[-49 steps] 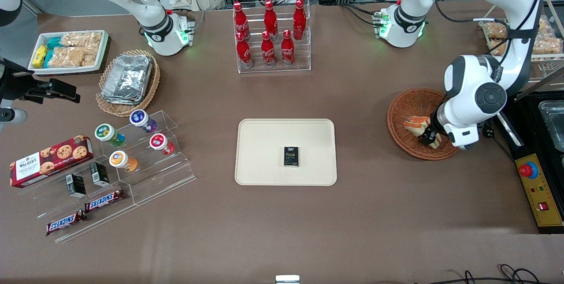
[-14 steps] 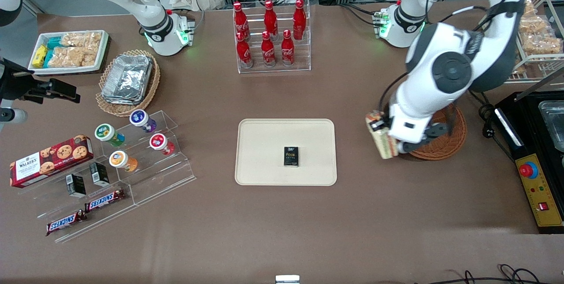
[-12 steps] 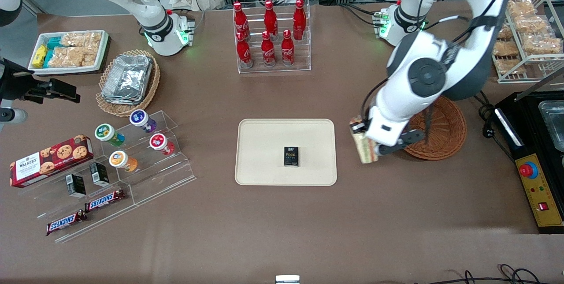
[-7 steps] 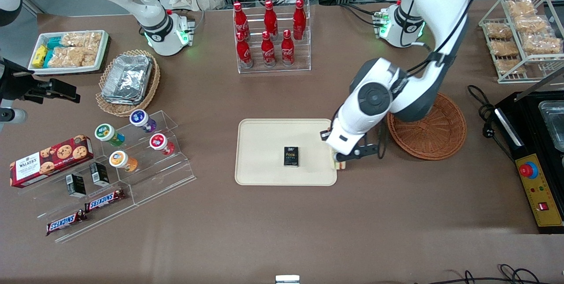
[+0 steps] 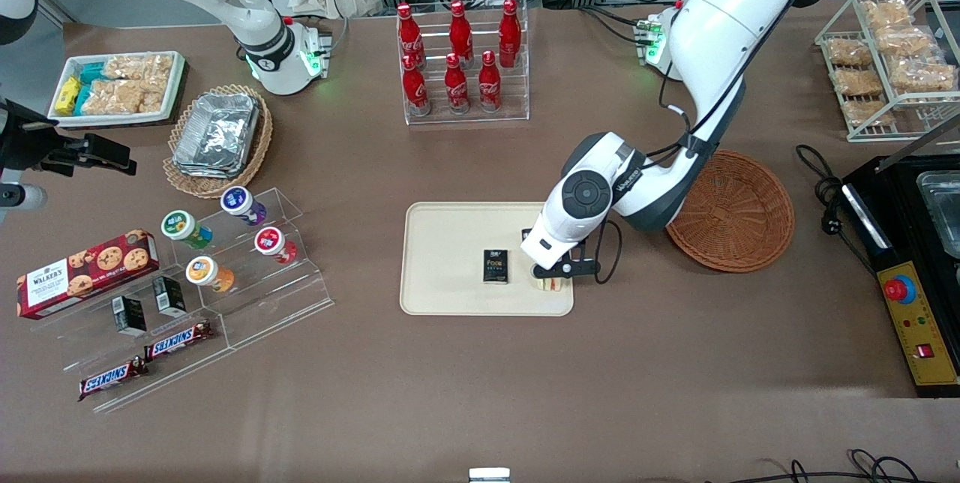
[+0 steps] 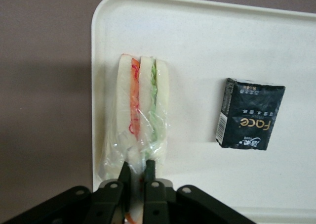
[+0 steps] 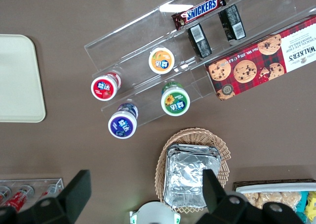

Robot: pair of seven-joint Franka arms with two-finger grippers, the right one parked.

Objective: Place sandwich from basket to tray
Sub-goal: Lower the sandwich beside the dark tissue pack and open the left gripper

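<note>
On the brown tabletop point(image 5: 480, 393), the cream tray point(image 5: 442, 235) sat in the middle with a small black packet point(image 5: 495, 266) lying on it, and just beside that packet, toward the working arm's end, the left arm's gripper point(image 5: 553, 273) was closed on the wrapped sandwich point(image 6: 139, 117), pinching its narrow end so the wedge stood on edge at the tray's rim. To finish well, the gripper would need to lower until the bread rested fully inside the rim, clear of the packet, before letting go. The reddish-brown basket point(image 5: 731, 211) sat nearby, toward the working arm's end.
</note>
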